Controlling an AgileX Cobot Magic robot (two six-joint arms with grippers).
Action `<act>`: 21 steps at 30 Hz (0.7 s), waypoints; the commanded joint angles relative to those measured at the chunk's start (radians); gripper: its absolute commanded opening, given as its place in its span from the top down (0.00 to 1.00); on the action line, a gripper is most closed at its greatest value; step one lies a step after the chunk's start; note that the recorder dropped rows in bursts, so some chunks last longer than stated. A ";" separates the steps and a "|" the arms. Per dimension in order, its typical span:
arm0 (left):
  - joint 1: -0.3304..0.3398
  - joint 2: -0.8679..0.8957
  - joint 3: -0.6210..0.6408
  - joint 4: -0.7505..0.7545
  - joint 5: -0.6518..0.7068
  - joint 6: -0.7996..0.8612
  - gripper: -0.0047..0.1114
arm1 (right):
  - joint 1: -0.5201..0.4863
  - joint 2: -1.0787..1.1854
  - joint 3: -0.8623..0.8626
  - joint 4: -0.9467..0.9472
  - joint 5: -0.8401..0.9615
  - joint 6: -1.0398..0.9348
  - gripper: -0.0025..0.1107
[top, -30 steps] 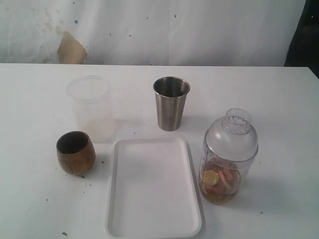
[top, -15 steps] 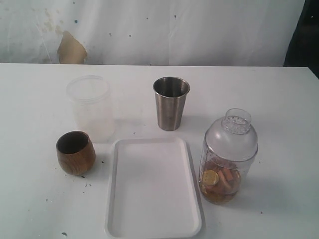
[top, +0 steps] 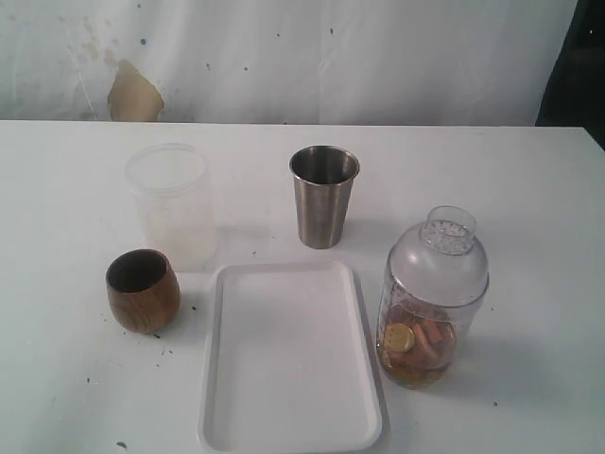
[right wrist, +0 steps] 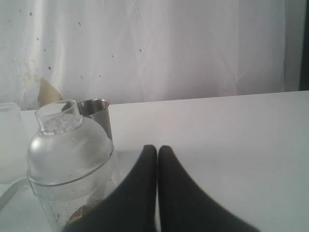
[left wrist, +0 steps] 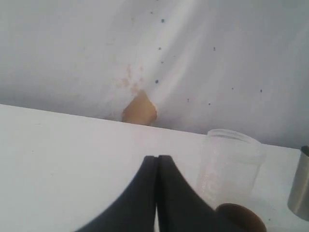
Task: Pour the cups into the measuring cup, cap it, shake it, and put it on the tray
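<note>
The brown wooden cup (top: pixel 142 289) stands at the left, and the steel tumbler (top: pixel 324 196) stands upright behind the white tray (top: pixel 288 359). Right of the tray is the clear measuring cup (top: pixel 433 303), with a domed clear cap on it and brown and golden pieces at its bottom. Neither gripper shows in the exterior view. My left gripper (left wrist: pixel 157 157) is shut and empty, above the table short of the wooden cup (left wrist: pixel 241 217). In the right wrist view my right gripper (right wrist: pixel 157 147) is shut and empty, beside the capped measuring cup (right wrist: pixel 67 164) and apart from it.
A frosted translucent tub (top: pixel 172 203) stands open behind the wooden cup. A white wall with a brown patch (top: pixel 135 95) runs along the table's far edge. The steel tumbler (right wrist: pixel 96 116) shows behind the measuring cup in the right wrist view.
</note>
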 commanded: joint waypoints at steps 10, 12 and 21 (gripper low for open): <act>-0.015 -0.004 0.005 -0.003 0.046 -0.013 0.96 | 0.007 -0.006 0.006 -0.001 -0.037 0.060 0.98; -0.015 -0.004 0.005 -0.003 0.056 -0.013 0.96 | 0.007 -0.006 0.006 -0.001 -0.112 0.094 0.98; -0.015 -0.004 0.005 0.004 0.059 0.041 0.96 | 0.007 -0.006 0.006 -0.001 -0.196 0.201 0.98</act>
